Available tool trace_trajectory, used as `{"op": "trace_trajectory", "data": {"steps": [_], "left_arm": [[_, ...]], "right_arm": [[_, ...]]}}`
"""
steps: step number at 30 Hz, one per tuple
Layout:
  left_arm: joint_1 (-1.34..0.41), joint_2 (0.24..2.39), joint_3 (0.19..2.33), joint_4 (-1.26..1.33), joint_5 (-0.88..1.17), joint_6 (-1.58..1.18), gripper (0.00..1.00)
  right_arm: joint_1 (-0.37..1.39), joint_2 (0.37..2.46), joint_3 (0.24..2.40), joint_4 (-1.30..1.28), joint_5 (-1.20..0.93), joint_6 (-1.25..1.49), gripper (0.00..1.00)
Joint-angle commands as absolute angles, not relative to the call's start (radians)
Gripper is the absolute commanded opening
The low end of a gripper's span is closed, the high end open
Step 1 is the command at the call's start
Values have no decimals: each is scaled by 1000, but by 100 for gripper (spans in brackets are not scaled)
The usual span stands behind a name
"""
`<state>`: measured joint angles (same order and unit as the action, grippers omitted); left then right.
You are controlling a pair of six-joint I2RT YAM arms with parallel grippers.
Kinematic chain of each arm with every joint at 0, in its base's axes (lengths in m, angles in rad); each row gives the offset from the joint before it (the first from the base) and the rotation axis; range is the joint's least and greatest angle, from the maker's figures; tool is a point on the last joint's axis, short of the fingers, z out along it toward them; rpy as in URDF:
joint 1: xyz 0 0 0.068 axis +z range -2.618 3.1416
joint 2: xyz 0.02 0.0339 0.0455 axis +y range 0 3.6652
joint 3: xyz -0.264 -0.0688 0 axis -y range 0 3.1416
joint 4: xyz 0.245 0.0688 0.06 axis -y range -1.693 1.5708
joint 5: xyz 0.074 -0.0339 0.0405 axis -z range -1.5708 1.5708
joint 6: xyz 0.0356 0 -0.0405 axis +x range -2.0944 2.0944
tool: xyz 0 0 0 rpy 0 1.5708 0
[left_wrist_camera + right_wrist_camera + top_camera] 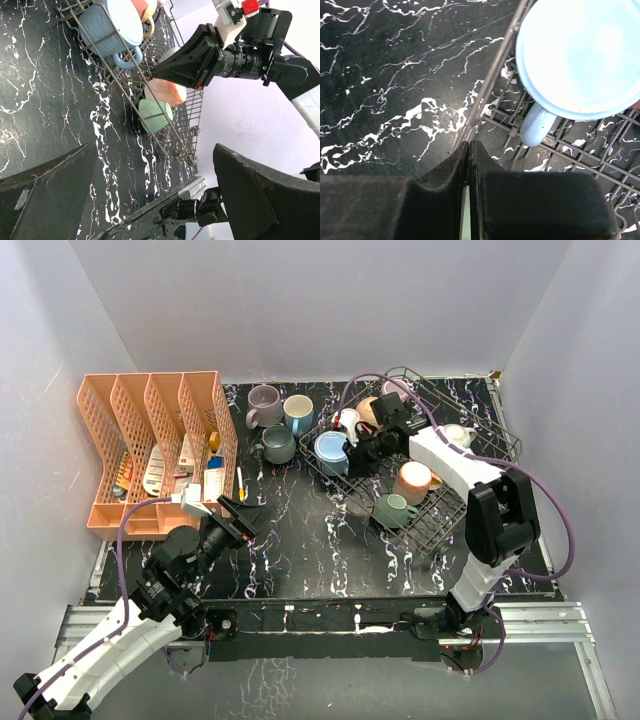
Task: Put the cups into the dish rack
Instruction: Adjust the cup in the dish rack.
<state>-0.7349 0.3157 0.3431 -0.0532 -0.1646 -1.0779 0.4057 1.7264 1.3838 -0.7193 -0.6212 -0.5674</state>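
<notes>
**Colleague:** What is your right gripper holding?

**Me:** Nothing. The right gripper [470,145] has its two fingers pressed flat together with no cup between them. I think shut fingers suit this place, because they are slim and do not catch on the wires.

**Colleague:** Where is it, then?

**Me:** Right over the edge wire of the dish rack [491,75]. Just ahead of the fingertips and to their right sits a light blue cup [580,50]. It is inside the rack with its base facing my camera and its handle pointing back toward the fingers. On the other side of the fingers there is only the black marbled table [395,75].

**Colleague:** So the loading is finished?

**Me:** Not yet, I would say. Several cups lie in the rack, but farther out, beyond the rack's edge, three stand on the table: a mauve cup [264,403], a blue cup [298,412] and a grey cup [275,444].

**Colleague:** And the left arm?

**Me:** The left gripper [238,516] is spread wide and holds nothing. It hangs above the table near the orange organiser [150,450], facing the rack. I judge it keeps clear there, so the arms do not meet.
</notes>
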Motion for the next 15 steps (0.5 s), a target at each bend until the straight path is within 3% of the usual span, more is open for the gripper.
{"op": "trace_trajectory", "data": {"steps": [1, 15], "left_arm": [[-731, 326, 346, -39, -157, -1073, 97], [-732, 314, 342, -49, -168, -1072, 97]], "right_arm": [[407, 1770, 1427, -655, -558, -537, 8], [370, 1798, 1456, -596, -414, -505, 8]]}}
